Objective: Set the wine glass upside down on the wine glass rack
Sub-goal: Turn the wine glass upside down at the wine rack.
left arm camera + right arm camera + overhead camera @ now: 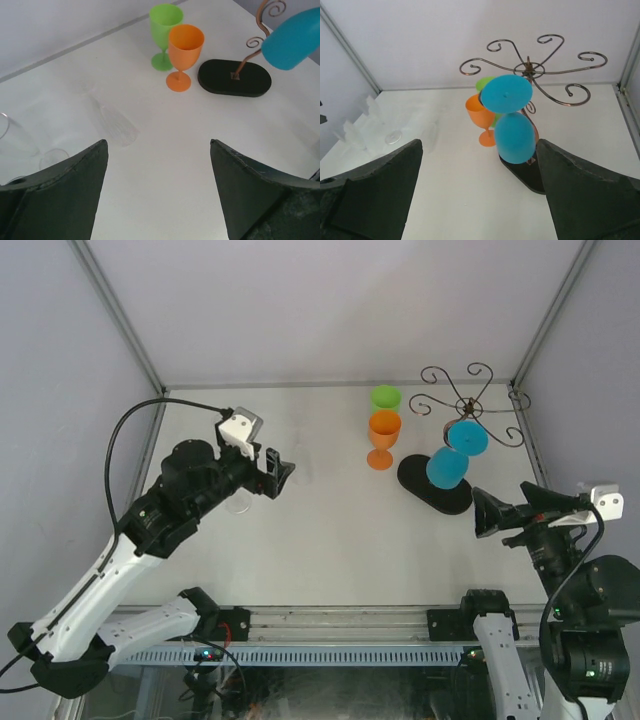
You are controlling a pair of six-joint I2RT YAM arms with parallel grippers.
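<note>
The blue wine glass [447, 468] [515, 137] hangs upside down, its round foot caught in an arm of the brown wire wine glass rack [470, 405] [535, 65]. Its bowl hangs over the rack's black oval base [440, 495] [235, 77]. My right gripper [487, 512] [479, 145] is open just in front of the glass, apart from it, with nothing between its fingers. Over the left of the table my left gripper [280, 472] [158, 145] is open too and empty. In the left wrist view only the blue bowl [292, 37] shows at the top right.
An orange wine glass [383, 435] [185, 45] and a green one [385, 397] [165, 20] stand upright left of the rack base. Clear glasses [117, 125] [365, 130] sit by the left arm, one lying down. Frame posts and walls close in the table.
</note>
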